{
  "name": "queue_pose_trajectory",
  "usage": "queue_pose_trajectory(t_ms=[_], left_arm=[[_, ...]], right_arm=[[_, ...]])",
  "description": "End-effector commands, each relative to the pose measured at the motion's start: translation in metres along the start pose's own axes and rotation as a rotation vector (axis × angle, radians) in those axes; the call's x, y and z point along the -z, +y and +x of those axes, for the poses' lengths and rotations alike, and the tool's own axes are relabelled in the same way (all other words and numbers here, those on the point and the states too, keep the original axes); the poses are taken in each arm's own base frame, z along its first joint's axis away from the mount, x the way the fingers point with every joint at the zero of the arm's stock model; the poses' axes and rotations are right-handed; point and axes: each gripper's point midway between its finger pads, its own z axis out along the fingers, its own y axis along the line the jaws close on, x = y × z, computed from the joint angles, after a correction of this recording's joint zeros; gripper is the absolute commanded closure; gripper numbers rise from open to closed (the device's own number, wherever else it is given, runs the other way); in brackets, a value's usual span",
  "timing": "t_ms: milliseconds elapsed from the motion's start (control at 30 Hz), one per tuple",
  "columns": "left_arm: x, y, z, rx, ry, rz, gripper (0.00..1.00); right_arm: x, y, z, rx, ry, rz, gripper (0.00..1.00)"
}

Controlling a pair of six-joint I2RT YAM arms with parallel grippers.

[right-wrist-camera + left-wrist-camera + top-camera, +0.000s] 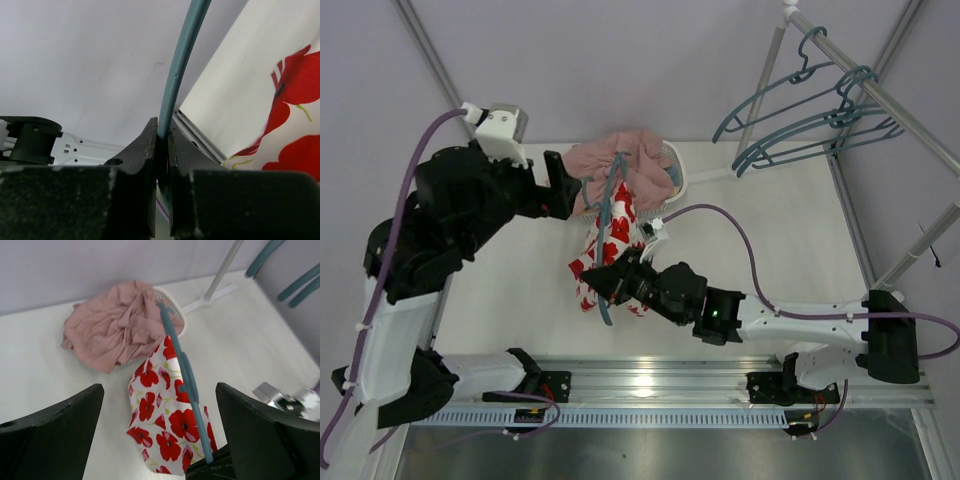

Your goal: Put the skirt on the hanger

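Observation:
The skirt (610, 245), white with red poppies, hangs against the teal-grey hanger (607, 215), which stands steeply over the table's middle. My right gripper (604, 281) is shut on the hanger's lower end. In the right wrist view its jaws (162, 132) pinch the thin hanger bar (178, 70), with the skirt (285, 95) at right. My left gripper (565, 185) is open and empty, above and behind the skirt by the pink garment. In the left wrist view the skirt (167, 425) and hanger (184, 377) lie between its wide-apart fingers (55, 432).
A plain pink garment (620, 155) lies heaped in a white basket (676, 165) at the back. Spare hangers (810, 115) hang on the rack rail (890, 105) at the back right. A metal rail (650, 380) runs along the near edge.

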Motion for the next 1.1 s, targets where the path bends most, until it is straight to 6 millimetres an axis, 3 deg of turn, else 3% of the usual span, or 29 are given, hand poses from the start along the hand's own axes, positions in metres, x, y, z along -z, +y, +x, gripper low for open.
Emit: queue_pose_trajectory(t_ms=[0,100,300,367,500,567,600,633,700,733,800,833,1067], left_arm=[[0.041,-0.016,-0.041,-0.008,-0.176,0.175,0.01],[0.038,-0.015,-0.034,-0.050,-0.163,0.174,0.00],[0.012,0.019,-0.011,-0.016,-0.089,-0.027,0.01],[0.007,0.026,-0.012,0.029,-0.095,-0.041,0.01],[0.000,0.025,-0.023,0.104,-0.138,0.001,0.00],[-0.010,0.020,-0.019,0.126,-0.125,0.041,0.01],[-0.011,0.012,-0.017,0.126,-0.118,0.102,0.01],[-0.024,0.007,-0.004,0.115,-0.088,0.140,0.02],[-0.015,-0.009,-0.009,0.042,-0.147,0.263,0.02],[-0.026,-0.010,0.014,0.016,-0.099,0.282,0.02],[-0.021,-0.016,0.017,-0.075,-0.134,0.343,0.03],[-0.024,-0.013,0.040,-0.135,-0.118,0.353,0.04],[-0.025,-0.007,0.056,-0.354,-0.282,0.358,0.05]], right_arm=[[0.021,0.018,-0.015,0.014,0.037,-0.049,1.00],[0.036,0.025,-0.015,0.028,0.081,-0.092,1.00],[0.062,0.031,-0.012,0.062,0.165,-0.184,1.00],[0.074,0.033,-0.012,0.064,0.196,-0.237,1.00],[0.091,0.040,-0.024,0.053,0.212,-0.316,1.00],[0.099,0.045,-0.035,0.038,0.208,-0.351,1.00],[0.102,0.047,-0.037,0.034,0.209,-0.363,1.00],[0.103,0.047,-0.040,0.029,0.210,-0.368,1.00],[0.108,0.050,-0.046,0.025,0.213,-0.392,1.00],[0.111,0.051,-0.046,0.026,0.221,-0.406,1.00],[0.112,0.051,-0.052,0.007,0.221,-0.418,1.00],[0.113,0.051,-0.051,-0.002,0.230,-0.426,1.00],[0.118,0.060,-0.047,-0.033,0.308,-0.486,1.00]])
